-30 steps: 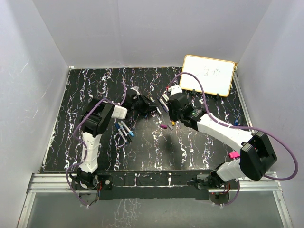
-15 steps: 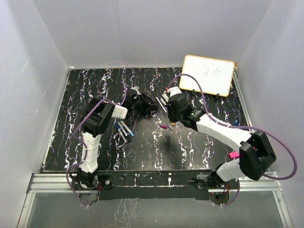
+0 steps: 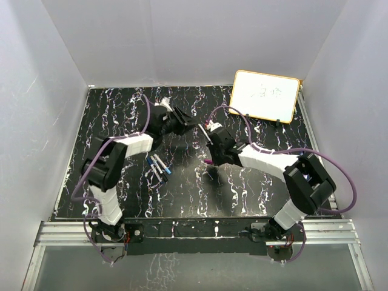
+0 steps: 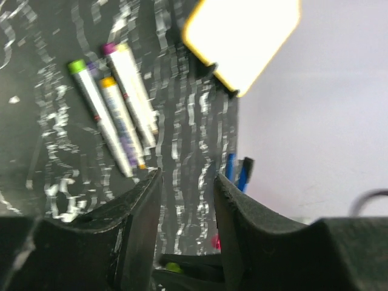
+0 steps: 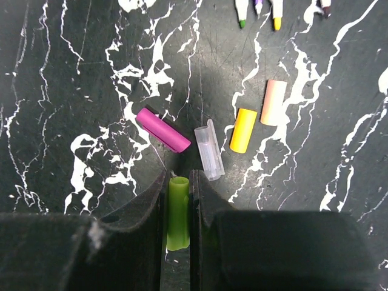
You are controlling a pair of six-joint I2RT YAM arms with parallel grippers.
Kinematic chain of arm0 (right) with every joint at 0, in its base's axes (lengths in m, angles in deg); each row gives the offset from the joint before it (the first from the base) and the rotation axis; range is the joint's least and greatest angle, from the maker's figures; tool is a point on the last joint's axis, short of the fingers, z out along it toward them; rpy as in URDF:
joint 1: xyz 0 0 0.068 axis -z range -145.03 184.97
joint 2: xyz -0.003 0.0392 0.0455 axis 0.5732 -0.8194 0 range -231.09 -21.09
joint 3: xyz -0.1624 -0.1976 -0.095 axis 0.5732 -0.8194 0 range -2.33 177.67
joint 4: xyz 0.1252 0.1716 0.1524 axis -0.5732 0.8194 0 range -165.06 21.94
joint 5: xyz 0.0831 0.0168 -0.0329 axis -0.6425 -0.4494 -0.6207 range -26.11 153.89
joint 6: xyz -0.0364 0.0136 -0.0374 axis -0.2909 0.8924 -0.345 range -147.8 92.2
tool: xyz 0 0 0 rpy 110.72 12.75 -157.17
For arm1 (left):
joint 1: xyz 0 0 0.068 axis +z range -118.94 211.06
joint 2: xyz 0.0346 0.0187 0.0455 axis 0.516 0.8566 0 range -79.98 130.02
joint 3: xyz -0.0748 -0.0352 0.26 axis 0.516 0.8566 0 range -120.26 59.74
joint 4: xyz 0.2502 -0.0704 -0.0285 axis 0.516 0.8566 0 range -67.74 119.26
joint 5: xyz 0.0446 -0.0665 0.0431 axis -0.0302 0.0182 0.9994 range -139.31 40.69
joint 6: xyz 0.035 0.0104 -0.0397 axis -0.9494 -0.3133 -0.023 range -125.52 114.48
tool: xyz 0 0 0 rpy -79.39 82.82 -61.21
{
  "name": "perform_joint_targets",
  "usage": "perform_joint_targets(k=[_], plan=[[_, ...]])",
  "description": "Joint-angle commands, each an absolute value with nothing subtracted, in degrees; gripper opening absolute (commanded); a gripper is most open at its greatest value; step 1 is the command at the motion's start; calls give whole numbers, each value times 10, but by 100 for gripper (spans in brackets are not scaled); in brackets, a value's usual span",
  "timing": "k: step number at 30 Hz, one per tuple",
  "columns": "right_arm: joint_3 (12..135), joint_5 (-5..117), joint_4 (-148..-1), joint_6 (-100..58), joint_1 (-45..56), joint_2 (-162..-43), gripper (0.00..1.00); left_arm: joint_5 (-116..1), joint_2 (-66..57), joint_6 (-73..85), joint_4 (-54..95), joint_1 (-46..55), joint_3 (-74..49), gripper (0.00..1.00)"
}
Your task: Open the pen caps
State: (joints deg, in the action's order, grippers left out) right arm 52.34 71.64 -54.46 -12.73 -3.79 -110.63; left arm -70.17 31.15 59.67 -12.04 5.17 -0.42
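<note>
My right gripper [image 5: 177, 182] is shut on a green pen cap [image 5: 177, 213], low over the black marbled table [image 3: 121, 115]. Loose pen caps lie just ahead of it: magenta [image 5: 162, 130], clear [image 5: 209, 150], yellow [image 5: 244, 130] and pale pink [image 5: 273, 102]. Three white-barrelled pens [image 4: 121, 109] with bare green, orange and purple tips lie side by side, ahead of my left gripper [image 4: 188, 179]. It stands open with nothing between its fingers. From above, the left gripper [image 3: 193, 123] is just left of those pens [image 3: 208, 130] and the right gripper [image 3: 210, 159] just near of them.
A yellow-framed whiteboard [image 3: 265, 95] leans at the back right. Several more pens [image 3: 159, 167], with dark and blue ends, lie left of centre beside the left arm. Grey walls close in the table on three sides.
The left gripper has opened and has risen higher above the table. The right gripper has drawn toward the near side, away from the left one, keeping the green cap.
</note>
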Motion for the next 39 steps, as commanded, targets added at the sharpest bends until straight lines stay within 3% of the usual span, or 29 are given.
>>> perform_joint_targets(k=[1, 11, 29, 39], plan=[[519, 715, -581, -120, -45, -1115, 0, -655, 194, 531, -72, 57, 9, 39], [509, 702, -582, -117, -50, -1131, 0, -636, 108, 510, -54, 84, 73, 44], [499, 695, -585, -111, -56, -1146, 19, -620, 31, 496, -24, 114, 121, 45], [501, 699, -582, -111, -56, -1145, 23, -618, 16, 497, -17, 120, 132, 45]])
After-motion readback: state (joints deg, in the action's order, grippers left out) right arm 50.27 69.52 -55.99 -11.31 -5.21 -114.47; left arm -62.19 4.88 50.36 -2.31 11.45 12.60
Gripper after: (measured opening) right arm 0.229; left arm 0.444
